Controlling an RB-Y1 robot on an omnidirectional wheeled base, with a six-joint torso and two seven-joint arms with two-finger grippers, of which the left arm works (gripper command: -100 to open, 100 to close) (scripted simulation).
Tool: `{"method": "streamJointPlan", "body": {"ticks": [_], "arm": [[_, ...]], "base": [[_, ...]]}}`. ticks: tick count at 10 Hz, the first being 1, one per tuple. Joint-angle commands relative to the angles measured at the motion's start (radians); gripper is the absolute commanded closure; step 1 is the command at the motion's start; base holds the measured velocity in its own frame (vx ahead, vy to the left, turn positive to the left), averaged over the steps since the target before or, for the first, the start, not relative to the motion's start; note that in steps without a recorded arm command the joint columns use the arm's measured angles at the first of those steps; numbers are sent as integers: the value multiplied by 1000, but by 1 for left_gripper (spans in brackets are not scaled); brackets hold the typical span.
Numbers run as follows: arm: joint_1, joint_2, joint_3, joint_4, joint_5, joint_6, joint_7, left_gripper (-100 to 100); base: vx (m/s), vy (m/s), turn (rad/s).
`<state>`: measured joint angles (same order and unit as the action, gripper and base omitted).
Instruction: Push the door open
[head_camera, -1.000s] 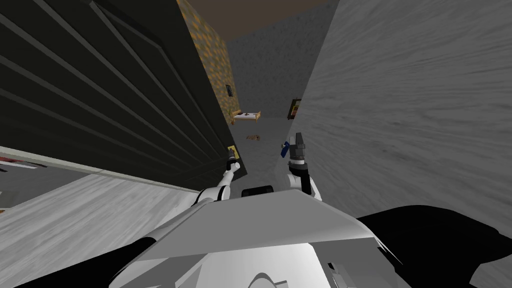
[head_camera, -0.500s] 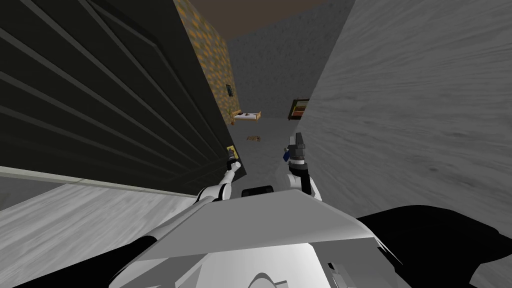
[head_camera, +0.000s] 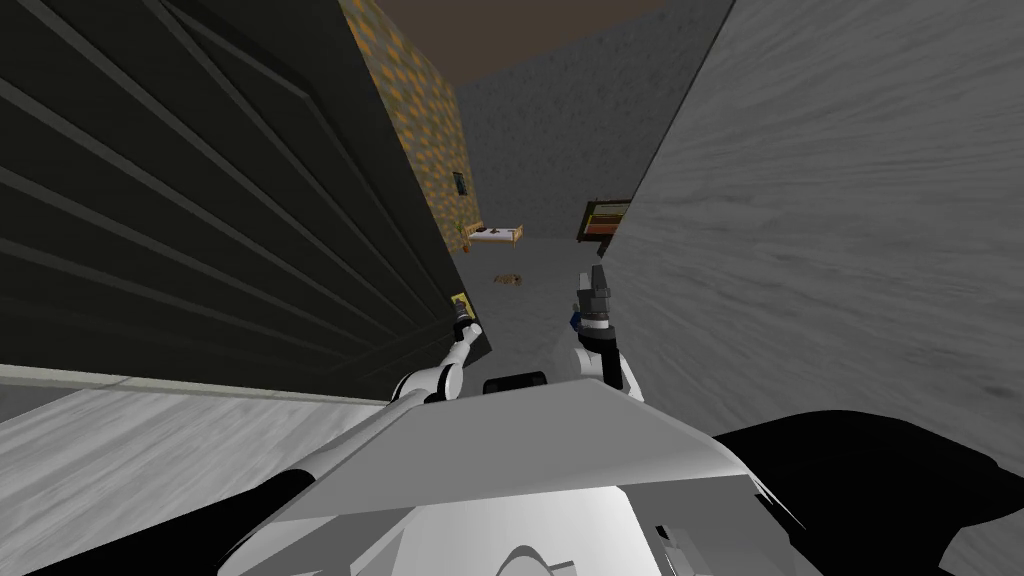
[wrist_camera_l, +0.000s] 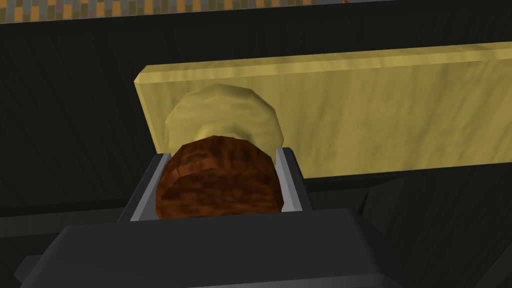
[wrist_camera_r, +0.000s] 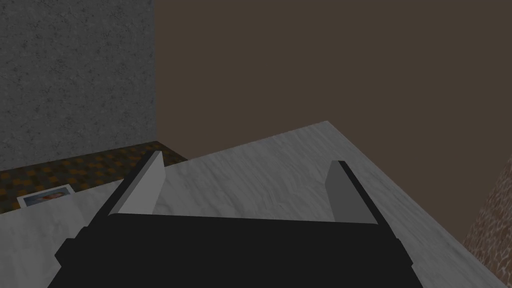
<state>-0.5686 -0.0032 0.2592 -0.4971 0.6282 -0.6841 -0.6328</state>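
Looking down in the head view: the dark panelled door (head_camera: 220, 200) stands ajar on my left. The left gripper (head_camera: 461, 320) is at a small yellow plate (head_camera: 461, 298) by the door's free edge. The right gripper (head_camera: 596, 285) is raised beside the grey wall (head_camera: 820, 250). The gap between door and wall looks narrow, though this lens makes clearance hard to judge.

Left wrist view: both fingers press the sides of a round brown knob (wrist_camera_l: 220, 180), with the yellow plate just behind it.

Right wrist view: the fingers stand wide apart, holding nothing.

Risks: the knob is round and the blades are thin, so as the door swings on its arc the grip may twist and slip off. Pushing straight ahead instead of following the arc could strain the wrist. The raised right arm may scrape the wall.
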Motion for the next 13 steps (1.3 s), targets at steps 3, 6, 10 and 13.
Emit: {"method": "streamJointPlan", "body": {"ticks": [3, 6, 10, 13], "arm": [[11, 26, 35, -39, 30, -7, -52, 100], [9, 28, 50, -48, 47, -22, -71, 100], [4, -14, 96, -48, 97, -67, -129, 100], [14, 0, 115, -60, 119, -82, -156, 100]], "base": [[119, 16, -7], [149, 6, 23], [184, -2, 31], [129, 20, 18]]}}
